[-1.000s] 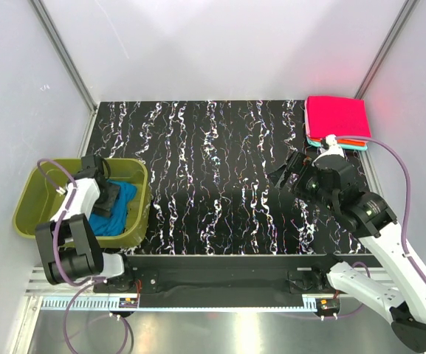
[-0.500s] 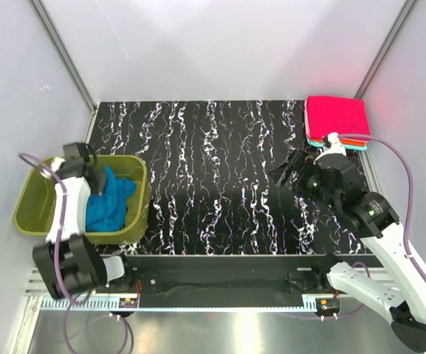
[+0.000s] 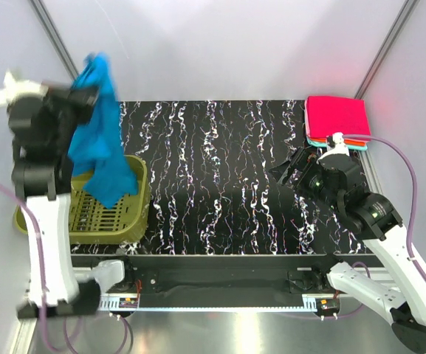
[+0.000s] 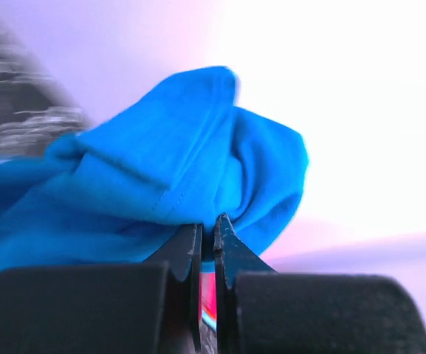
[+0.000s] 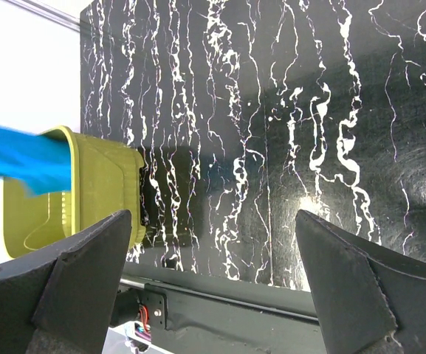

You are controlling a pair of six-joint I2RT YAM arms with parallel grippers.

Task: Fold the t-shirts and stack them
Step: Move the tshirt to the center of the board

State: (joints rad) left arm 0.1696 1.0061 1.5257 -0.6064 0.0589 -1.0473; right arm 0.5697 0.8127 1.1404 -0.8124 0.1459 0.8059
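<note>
My left gripper (image 3: 87, 92) is raised high above the olive basket (image 3: 137, 210), shut on a blue t-shirt (image 3: 100, 144) that hangs down from it toward the basket's near side. The left wrist view shows the blue t-shirt (image 4: 176, 166) bunched and pinched between the nearly touching jaws of the left gripper (image 4: 207, 230). A stack of folded t-shirts (image 3: 337, 118), pink on top, lies at the table's far right corner. My right gripper (image 3: 290, 171) hovers open over the right part of the table, nothing between its fingers (image 5: 87, 273).
The black marbled table (image 3: 213, 169) stretches between basket and stack. The basket's slatted floor (image 3: 94, 214) shows bare. In the right wrist view the basket (image 5: 102, 184) and part of the blue t-shirt (image 5: 21, 158) sit at the left. White walls enclose the table.
The left gripper shut on the blue t-shirt inside the basket, then swung up fast, lifting the shirt out. The right arm has barely moved.
</note>
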